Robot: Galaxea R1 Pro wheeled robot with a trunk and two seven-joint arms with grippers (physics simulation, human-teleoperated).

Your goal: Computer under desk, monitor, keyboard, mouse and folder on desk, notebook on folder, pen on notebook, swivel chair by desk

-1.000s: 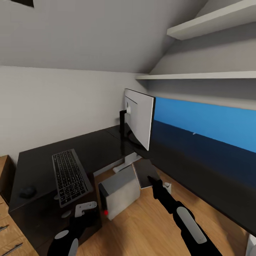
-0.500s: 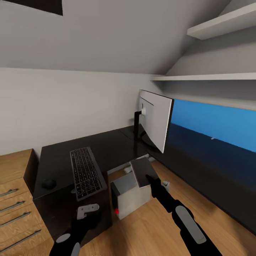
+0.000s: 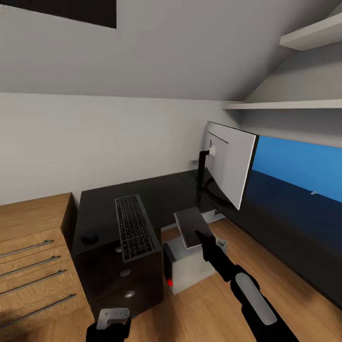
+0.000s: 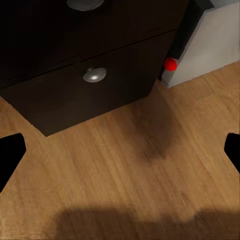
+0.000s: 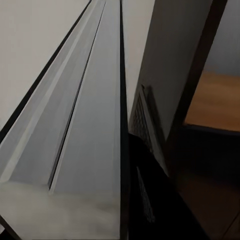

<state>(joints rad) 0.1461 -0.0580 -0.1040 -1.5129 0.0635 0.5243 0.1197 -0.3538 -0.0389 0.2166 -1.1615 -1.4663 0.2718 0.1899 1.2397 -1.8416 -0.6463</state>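
Observation:
The black-topped desk (image 3: 102,206) carries the keyboard (image 3: 135,227), the small black mouse (image 3: 89,236) to its left and the monitor (image 3: 231,165) at the corner. A thin white pen (image 3: 313,192) lies far right on the desk. On the floor beside the drawers stands the grey computer (image 3: 192,270), red button (image 4: 170,64) facing me. My right gripper (image 3: 198,236) is shut on the dark grey notebook (image 3: 190,225), held above the computer. My left gripper (image 4: 120,150) hangs open low before the drawers. The folder and the swivel chair are out of view.
A light wood chest (image 3: 33,256) with long steel handles stands against the desk's left end. The desk drawers (image 3: 126,280) with round knobs (image 4: 95,75) face me. Shelves (image 3: 285,104) run along the sloped wall at the right. Wood floor (image 3: 304,289) lies open on the right.
The camera has swung left, so the desk and the monitor slid right and the wood chest came further into view. My left gripper has dropped lower. The right gripper still holds the notebook.

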